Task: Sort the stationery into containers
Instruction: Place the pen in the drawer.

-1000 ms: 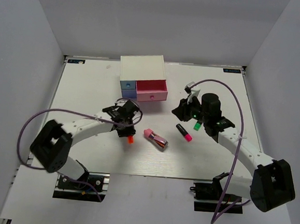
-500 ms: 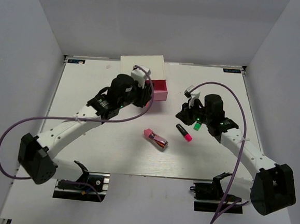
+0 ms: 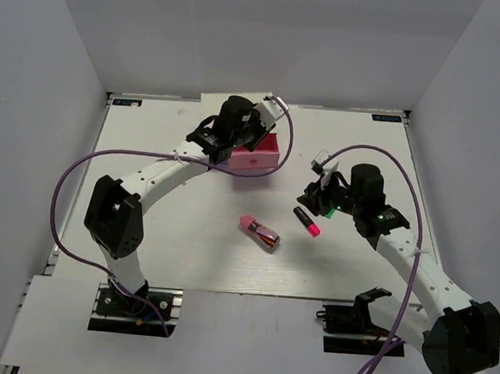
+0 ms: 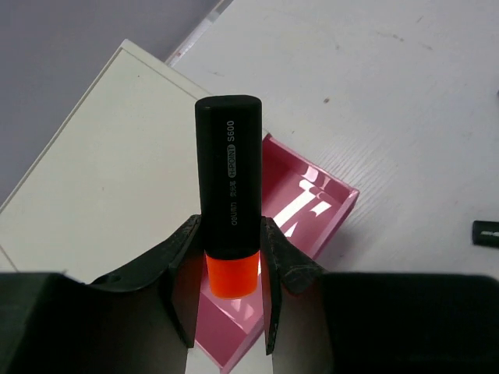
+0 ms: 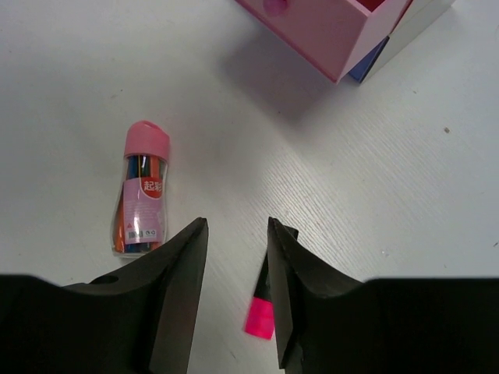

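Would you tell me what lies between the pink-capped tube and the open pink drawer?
Nothing; in the top view the table between the pink-capped tube and the pink drawer is bare.

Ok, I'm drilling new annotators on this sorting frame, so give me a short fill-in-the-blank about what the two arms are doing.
1. The left fingers grip a black marker with an ___ end.
2. That marker is held over the open ___ drawer.
3. The right fingers, standing apart, hold ___.
4. The pink-capped tube lies on the ___.
Missing words: orange; pink; nothing; table.
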Robot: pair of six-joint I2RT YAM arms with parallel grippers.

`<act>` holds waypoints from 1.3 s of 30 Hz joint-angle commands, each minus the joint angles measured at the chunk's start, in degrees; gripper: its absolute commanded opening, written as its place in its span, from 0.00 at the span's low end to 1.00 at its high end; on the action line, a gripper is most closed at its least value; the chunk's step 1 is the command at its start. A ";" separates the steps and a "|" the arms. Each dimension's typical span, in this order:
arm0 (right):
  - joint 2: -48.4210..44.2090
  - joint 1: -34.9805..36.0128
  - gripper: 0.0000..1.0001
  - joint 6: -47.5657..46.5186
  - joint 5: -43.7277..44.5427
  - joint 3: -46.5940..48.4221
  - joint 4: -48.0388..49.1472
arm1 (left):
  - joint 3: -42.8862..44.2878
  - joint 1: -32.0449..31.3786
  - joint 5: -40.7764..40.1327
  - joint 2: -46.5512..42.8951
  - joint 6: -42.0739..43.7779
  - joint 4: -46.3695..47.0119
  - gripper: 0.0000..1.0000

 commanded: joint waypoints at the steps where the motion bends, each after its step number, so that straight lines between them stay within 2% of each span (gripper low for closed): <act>1: -0.77 -0.72 0.44 -2.12 0.35 -1.41 -0.07 | 1.93 0.58 -1.68 -1.22 5.95 0.47 0.10; 3: -0.51 -0.90 0.47 -2.03 0.44 -1.41 -0.24 | 1.05 0.59 -1.68 -1.22 5.96 1.08 0.12; 7: 2.47 -1.08 0.54 -2.99 0.00 -0.10 -3.13 | -1.06 0.59 -3.70 -1.22 5.96 2.58 0.31; 9: 3.00 -1.08 0.58 -3.34 -0.26 0.34 -3.49 | -1.68 0.59 -4.31 -1.22 5.96 3.10 0.35; 19: 7.66 -1.08 0.60 -5.01 3.08 2.10 -6.57 | -5.99 0.59 -4.32 -2.45 5.43 4.15 0.48; 21: 8.01 -1.08 0.60 -5.37 3.43 2.19 -6.48 | -6.52 0.59 -4.85 -3.06 5.43 4.68 0.59; 24: 8.98 -0.99 0.60 -6.16 4.13 2.45 -6.83 | -7.04 0.59 -6.08 -3.67 4.73 5.30 0.67; 26: 9.51 -1.08 0.62 -7.12 4.66 2.80 -7.62 | -7.04 0.59 -7.83 -4.81 4.03 7.13 0.82; 27: 9.86 -1.08 0.62 -8.43 4.92 2.98 -7.97 | -7.65 0.59 -7.84 -4.82 4.02 7.93 0.86; 30: 11.17 -0.90 0.63 -10.89 5.45 2.89 -9.46 | -7.66 0.59 -8.54 -7.80 2.97 10.83 0.92; 33: 13.36 -0.73 0.63 -12.92 5.19 3.15 -11.66 | -7.66 0.59 -9.07 -10.17 0.34 12.24 0.96; 35: 14.78 -0.47 0.63 -13.45 5.45 4.47 -14.55 | -7.66 0.06 -10.47 -13.51 -5.27 10.85 0.99; 38: 19.87 -0.46 0.72 -12.67 6.24 6.32 -17.72 | -7.83 0.06 -9.42 -18.96 -15.90 6.02 0.99; 39: 20.58 -0.38 0.72 -12.23 7.11 6.93 -17.82 | -8.62 0.06 -9.94 -20.45 -18.80 3.05 0.99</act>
